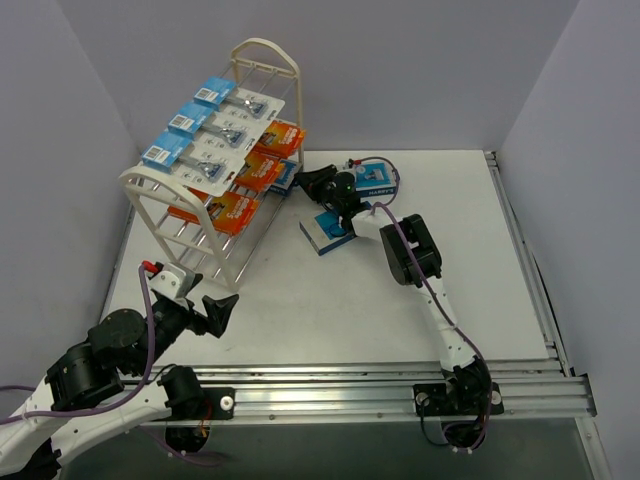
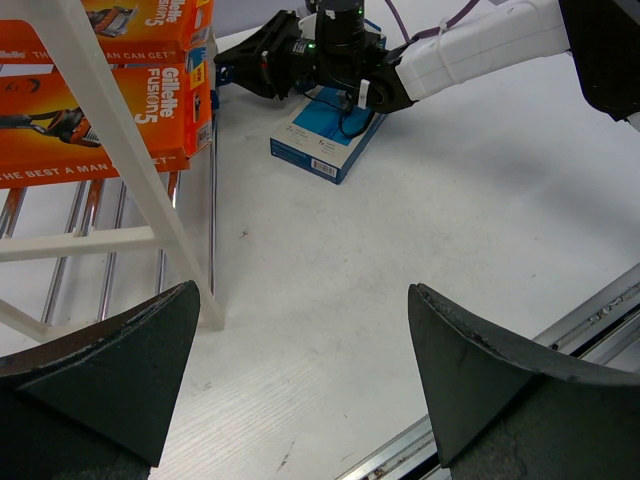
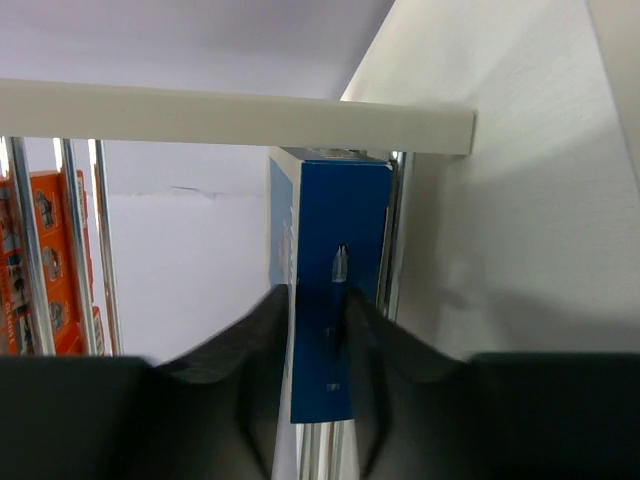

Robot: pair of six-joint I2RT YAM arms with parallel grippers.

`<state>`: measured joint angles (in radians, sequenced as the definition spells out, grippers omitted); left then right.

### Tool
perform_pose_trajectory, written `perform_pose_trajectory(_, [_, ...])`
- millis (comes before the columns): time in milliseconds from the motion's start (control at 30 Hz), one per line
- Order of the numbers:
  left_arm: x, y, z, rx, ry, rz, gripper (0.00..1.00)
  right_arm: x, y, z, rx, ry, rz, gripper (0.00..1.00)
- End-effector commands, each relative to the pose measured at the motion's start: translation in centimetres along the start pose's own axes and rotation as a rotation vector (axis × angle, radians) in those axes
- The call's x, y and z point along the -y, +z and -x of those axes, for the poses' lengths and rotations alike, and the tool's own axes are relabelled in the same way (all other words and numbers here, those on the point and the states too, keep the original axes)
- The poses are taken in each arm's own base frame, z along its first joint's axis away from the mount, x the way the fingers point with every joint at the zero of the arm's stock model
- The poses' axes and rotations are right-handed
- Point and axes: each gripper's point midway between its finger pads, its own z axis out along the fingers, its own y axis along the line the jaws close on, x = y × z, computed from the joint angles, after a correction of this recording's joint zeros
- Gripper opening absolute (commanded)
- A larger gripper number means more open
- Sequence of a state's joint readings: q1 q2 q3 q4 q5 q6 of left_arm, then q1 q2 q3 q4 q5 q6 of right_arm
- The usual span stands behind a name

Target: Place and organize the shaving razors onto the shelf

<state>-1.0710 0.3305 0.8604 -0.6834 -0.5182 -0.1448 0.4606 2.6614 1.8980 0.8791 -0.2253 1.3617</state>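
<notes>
The cream-white shelf [image 1: 265,48] stands at the back left. White blister razor cards [image 1: 215,135] lie on its top tier and orange razor boxes [image 1: 225,210] on the tiers below. My right gripper [image 1: 304,183] is starting to open at the face of a blue razor box [image 3: 340,220], which rests on edge at the shelf's right end, against the low rods and under a cream bar [image 3: 230,115]. A blue box [image 1: 328,232] lies flat on the table under that arm, and a blue-and-white box [image 1: 375,180] lies behind it. My left gripper [image 2: 300,290] is open and empty above the table by the shelf's near leg [image 2: 110,130].
An aluminium rail [image 1: 400,385] runs along the table's near edge. Grey walls close in the left, back and right sides. The flat blue box [image 2: 328,135] and the right arm's white link [image 2: 470,50] lie ahead of my left gripper.
</notes>
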Motion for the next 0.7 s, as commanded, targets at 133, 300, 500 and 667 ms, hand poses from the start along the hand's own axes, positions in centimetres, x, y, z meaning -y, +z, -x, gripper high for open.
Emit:
perform_pose_trajectory(133, [0.2, 0.0, 1.3, 0.049, -0.025, -0.008, 0.94, -3.3, -0.1, -0.8, -0.001, -0.006, 0.106, 0.43])
perform_pose_trajectory(300, [0.2, 0.1, 1.2, 0.046, -0.025, -0.006, 0.94, -3.2, -0.3, -0.9, -0.004, -0.005, 0.103, 0.51])
perform_pose_trajectory(500, [0.1, 0.0, 1.3, 0.047, -0.028, -0.003, 0.94, -3.8, -1.1, -0.5, 0.003, -0.012, 0.101, 0.64])
perform_pose_trajectory(667, [0.0, -0.1, 1.3, 0.046, -0.027, 0.002, 0.94, -3.3, -2.9, 0.3, 0.015, -0.013, 0.086, 0.64])
